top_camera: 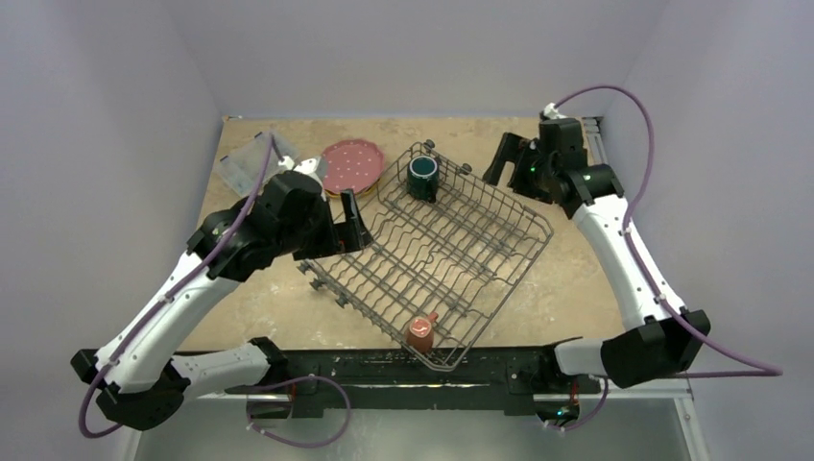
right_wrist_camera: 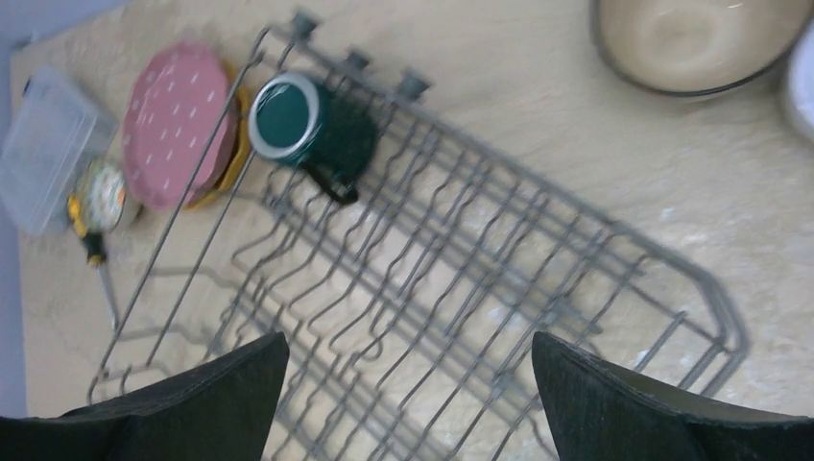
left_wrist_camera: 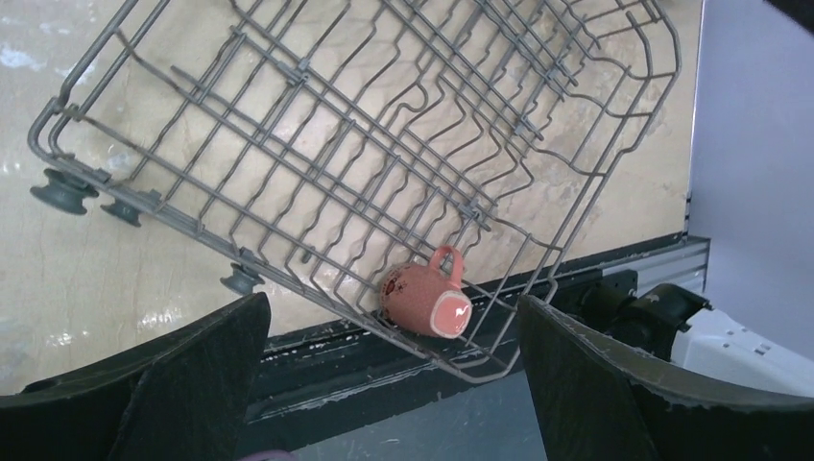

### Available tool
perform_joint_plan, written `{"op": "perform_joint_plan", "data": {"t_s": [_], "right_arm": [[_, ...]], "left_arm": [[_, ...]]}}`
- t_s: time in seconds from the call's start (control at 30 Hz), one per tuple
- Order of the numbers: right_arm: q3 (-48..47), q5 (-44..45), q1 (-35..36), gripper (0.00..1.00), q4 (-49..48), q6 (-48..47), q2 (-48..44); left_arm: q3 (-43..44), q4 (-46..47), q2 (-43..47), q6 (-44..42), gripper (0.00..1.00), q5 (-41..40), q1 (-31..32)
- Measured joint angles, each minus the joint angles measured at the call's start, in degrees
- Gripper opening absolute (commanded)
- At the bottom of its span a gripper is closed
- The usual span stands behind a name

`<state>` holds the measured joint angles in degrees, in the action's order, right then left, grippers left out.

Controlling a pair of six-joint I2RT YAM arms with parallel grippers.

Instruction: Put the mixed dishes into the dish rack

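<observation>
The grey wire dish rack (top_camera: 451,252) lies diagonally mid-table. A dark teal mug (top_camera: 422,179) sits in its far corner, and a red-and-white mug (top_camera: 421,332) lies on its side in the near corner (left_wrist_camera: 422,300). The pink white-dotted plate (top_camera: 352,165) rests on the yellow plate (right_wrist_camera: 228,171) left of the rack. The right wrist view shows the brown bowl (right_wrist_camera: 696,38), the white bowl's edge (right_wrist_camera: 802,84) and the small floral bowl (right_wrist_camera: 101,192). My left gripper (top_camera: 341,230) is open and empty over the rack's left edge. My right gripper (top_camera: 506,175) is open and empty above the rack's far right side.
A clear plastic box (top_camera: 248,163) stands at the far left, with a screwdriver (right_wrist_camera: 93,248) beside the floral bowl. The rack's wheels (left_wrist_camera: 62,189) stick out on its left side. The black table rail (top_camera: 403,370) runs along the near edge.
</observation>
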<state>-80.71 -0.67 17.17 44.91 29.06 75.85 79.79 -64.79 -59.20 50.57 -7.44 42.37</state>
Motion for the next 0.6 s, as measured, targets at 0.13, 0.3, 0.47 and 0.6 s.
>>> {"op": "perform_joint_plan", "data": {"t_s": [0.13, 0.3, 0.47, 0.6], "right_arm": [[-0.9, 0.3, -10.8, 0.98, -0.9, 0.7, 3.1], [-1.2, 2.8, -25.1, 0.98, -2.3, 5.2, 11.5], [-1.2, 4.7, -32.9, 0.87, -3.2, 8.8, 17.7], [-0.9, 4.6, -35.3, 0.75, -6.0, 9.3, 22.3]], "left_arm": [[4.4, 0.0, -5.2, -5.6, 1.0, 2.6, 0.0], [9.8, 0.1, -9.4, -14.1, 1.0, 4.5, -0.2], [13.6, 1.1, -11.3, -22.2, 1.0, 5.7, -0.4], [13.4, 2.0, -11.3, -27.5, 1.0, 4.8, -0.4]]}}
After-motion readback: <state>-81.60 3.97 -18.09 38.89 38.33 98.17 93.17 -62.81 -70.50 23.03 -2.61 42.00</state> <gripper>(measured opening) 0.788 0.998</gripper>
